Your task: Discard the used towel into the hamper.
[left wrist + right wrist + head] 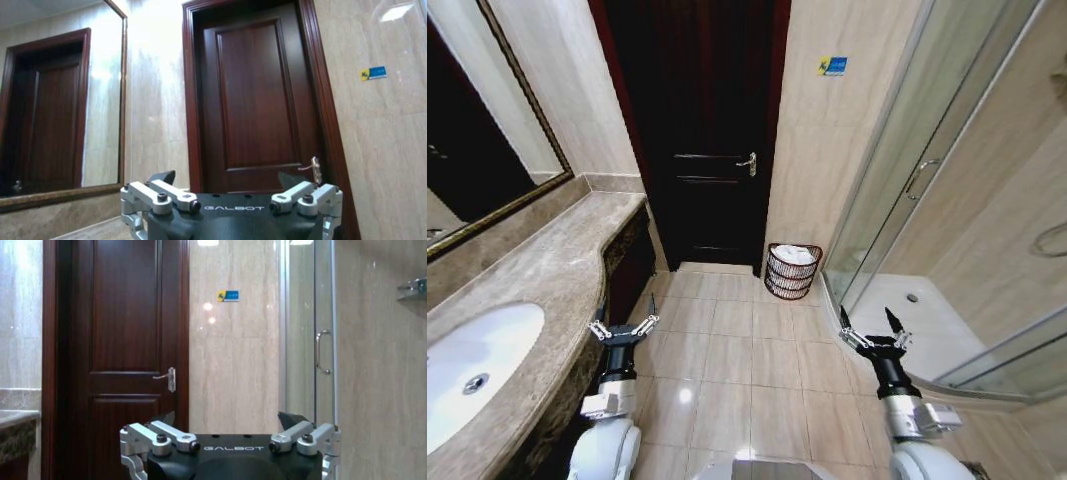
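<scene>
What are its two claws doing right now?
Left gripper: open, holding nothing, beside the stone counter.
Right gripper: open, holding nothing.

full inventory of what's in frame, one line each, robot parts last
hamper: 1, dark red-brown openwork, on the floor against the far wall, between door and shower
towel: white cloth, lying inside the hamper at its top
door: 1, dark wood, shut, straight ahead
door handle: 1, silver lever, on the door's right edge
wall sticker: 1, blue and yellow, on the beige wall right of the door
counter: 1, brown marble, along the left
sink: 1, white oval, set in the counter
mirror: 1, dark frame, above the counter
shower enclosure: 1, glass, with a bar handle, on the right
left hand: open, empty, low beside the counter
right hand: open, empty, low by the shower base
</scene>
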Controlling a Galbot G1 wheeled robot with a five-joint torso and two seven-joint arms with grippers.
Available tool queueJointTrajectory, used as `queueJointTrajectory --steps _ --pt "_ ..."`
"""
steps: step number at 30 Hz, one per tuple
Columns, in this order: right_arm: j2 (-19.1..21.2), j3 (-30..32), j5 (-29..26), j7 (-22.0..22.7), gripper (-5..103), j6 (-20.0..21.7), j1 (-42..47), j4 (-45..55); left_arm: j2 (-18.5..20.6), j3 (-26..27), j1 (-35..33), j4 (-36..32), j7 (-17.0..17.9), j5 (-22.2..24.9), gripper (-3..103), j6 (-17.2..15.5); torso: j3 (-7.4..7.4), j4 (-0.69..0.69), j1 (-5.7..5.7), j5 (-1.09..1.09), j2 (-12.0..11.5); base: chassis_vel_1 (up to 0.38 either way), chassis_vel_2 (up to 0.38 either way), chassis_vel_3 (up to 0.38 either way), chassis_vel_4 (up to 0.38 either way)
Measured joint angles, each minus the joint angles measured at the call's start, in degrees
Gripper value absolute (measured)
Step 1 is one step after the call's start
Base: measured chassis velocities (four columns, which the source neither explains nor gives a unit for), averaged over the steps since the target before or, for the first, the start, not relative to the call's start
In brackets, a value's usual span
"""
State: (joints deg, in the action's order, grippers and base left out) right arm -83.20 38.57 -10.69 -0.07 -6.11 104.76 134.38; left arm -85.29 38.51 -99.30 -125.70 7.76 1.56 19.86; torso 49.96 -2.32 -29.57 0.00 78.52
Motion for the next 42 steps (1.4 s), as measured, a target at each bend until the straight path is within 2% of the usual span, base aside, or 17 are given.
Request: queueJointTrajectory --steps 16,28,31,42 --pt "-0.93 0.15 0.17 -0.05 100 -0.81 1.41 1.00 0.85 -0.03 -0.28 -0.68 -0.70 0.35 100 0.16 0.00 0.00 -0.02 0.00 0.00 0.014 -0.019 -0.015 0.015" --pt "-2.58 -0.01 1.13 -0.71 100 -3.51 2.08 -0.34 1.61 -0.41 -1.46 -1.48 -1.26 2.36 100 0.51 0.00 0.00 0.01 -0.01 0.00 0.038 -0.048 -0.047 0.042" --pt "-3.73 -0.31 3.69 1.13 100 -4.37 2.15 -2.56 2.15 -0.97 -2.11 -1.62 -2.49 5.24 100 -0.38 0.00 0.00 -0.01 -0.01 0.00 0.000 0.000 0.000 0.000" --pt "-3.72 -2.02 4.86 2.87 100 -5.47 2.29 -9.40 1.16 -1.24 -2.33 -0.63 -2.96 4.51 100 -2.78 0.00 0.00 -0.01 0.00 0.00 0.000 0.000 0.000 0.000"
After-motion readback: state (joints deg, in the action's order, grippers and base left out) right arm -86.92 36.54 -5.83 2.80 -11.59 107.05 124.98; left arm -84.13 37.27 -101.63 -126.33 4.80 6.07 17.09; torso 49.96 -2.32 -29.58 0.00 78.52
